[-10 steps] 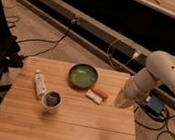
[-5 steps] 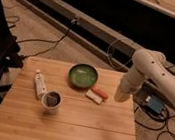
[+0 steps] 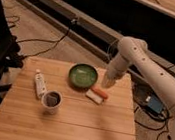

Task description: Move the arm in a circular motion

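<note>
As the arm has swung left over the last second, its gripper now hangs over the table, with the bowl just to its left. Spread or pressed together: cannot tell. Judged: circular sweep under way, not finished.

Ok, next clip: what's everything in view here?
table: one, light wood, centre
bowl: one, green, far middle of table
cup: one, white, dark contents, table's left half
tube: one, white, lying left of cup
small item: one, white and orange, just right-front of bowl
box: one, blue, floor right of table
cables: several, dark, floor
arm: one, off-white, reaching in from right
gripper: one, pale, above table beside bowl's right rim
</note>
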`<action>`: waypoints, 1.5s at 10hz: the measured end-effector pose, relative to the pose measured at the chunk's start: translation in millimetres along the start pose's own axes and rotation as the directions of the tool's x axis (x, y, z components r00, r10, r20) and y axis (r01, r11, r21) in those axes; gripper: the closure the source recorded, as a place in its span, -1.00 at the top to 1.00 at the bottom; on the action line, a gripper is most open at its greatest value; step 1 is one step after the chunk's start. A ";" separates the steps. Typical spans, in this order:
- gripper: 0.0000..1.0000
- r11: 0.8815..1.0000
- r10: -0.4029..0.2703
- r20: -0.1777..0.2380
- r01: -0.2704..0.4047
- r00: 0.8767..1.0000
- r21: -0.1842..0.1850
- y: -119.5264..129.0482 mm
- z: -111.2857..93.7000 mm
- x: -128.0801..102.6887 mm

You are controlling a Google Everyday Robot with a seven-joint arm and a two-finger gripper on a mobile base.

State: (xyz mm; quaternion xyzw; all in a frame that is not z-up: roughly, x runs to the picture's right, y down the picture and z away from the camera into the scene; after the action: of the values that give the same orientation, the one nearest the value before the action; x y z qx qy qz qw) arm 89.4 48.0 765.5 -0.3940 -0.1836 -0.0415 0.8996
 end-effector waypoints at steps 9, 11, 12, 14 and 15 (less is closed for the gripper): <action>-1.00 0.989 0.119 0.074 -0.111 0.990 -0.097 91.6 -6.1 0.8; -1.00 0.955 0.292 -0.013 -0.293 0.956 -0.047 103.7 -31.4 73.4; -1.00 0.935 0.353 -0.055 -0.354 0.934 -0.023 103.9 -44.0 106.3; -1.00 0.909 0.414 -0.111 -0.416 0.903 0.011 82.4 -56.3 150.2; -1.00 0.913 0.405 -0.125 -0.407 0.906 0.012 60.0 -52.4 156.2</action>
State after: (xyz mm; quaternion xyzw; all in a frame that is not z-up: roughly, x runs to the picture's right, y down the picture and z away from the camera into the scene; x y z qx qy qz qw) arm 263.3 62.2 747.9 -0.4266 -0.0408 0.1209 0.8954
